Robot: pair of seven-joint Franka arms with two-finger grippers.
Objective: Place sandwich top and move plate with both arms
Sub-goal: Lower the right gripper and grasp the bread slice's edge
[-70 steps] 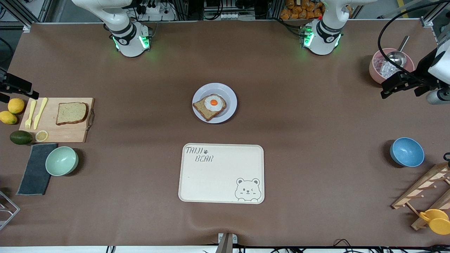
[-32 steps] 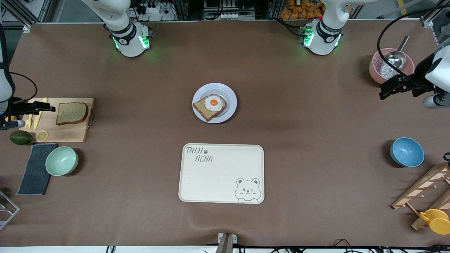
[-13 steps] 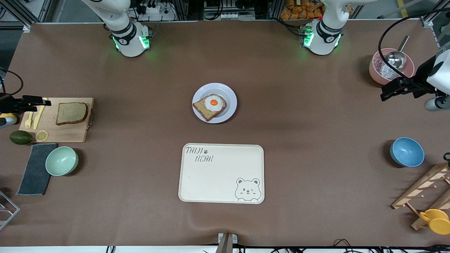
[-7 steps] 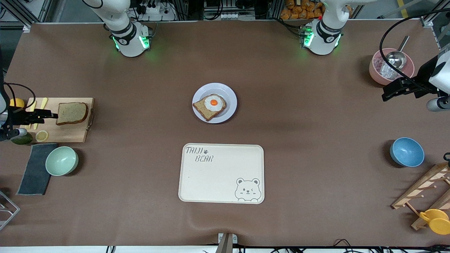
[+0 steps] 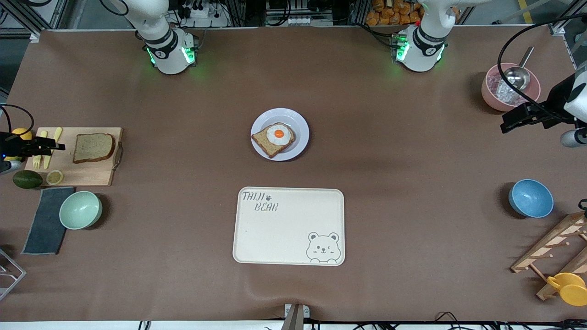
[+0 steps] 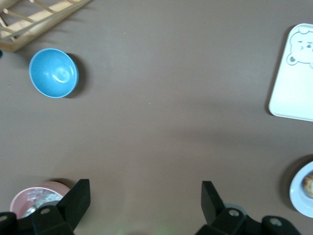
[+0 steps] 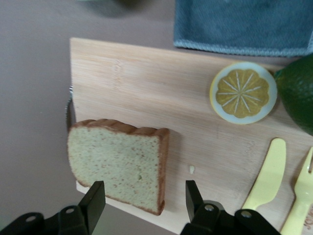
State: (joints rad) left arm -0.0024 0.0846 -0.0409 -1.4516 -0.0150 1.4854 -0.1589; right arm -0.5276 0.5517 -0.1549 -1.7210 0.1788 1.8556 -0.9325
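The sandwich top [image 5: 93,147], a plain tan bread slice, lies on a wooden cutting board [image 5: 87,172] at the right arm's end of the table. My right gripper [image 5: 56,146] is open and empty over the board's fork and knife, beside the slice. In the right wrist view its fingers [image 7: 95,198] straddle an edge of the slice [image 7: 117,164] from above. The plate [image 5: 300,123] sits mid-table with a darker toast and fried egg [image 5: 275,137] on it. My left gripper [image 5: 506,124] is open and empty [image 6: 145,196], over the table near a pink bowl [image 5: 493,94].
A lemon slice [image 5: 54,177], an avocado [image 5: 27,179], a yellow fork and knife [image 5: 46,146], a mint bowl [image 5: 80,209] and a grey cloth [image 5: 46,220] surround the board. The bear-print tray [image 5: 289,227] lies nearer the camera than the plate. A blue bowl [image 5: 530,198] and wooden rack [image 5: 550,247] stand at the left arm's end.
My right gripper came in over the cutting board, reached close to the bread, then drew back slightly over the fork and knife. My left gripper has barely drifted.
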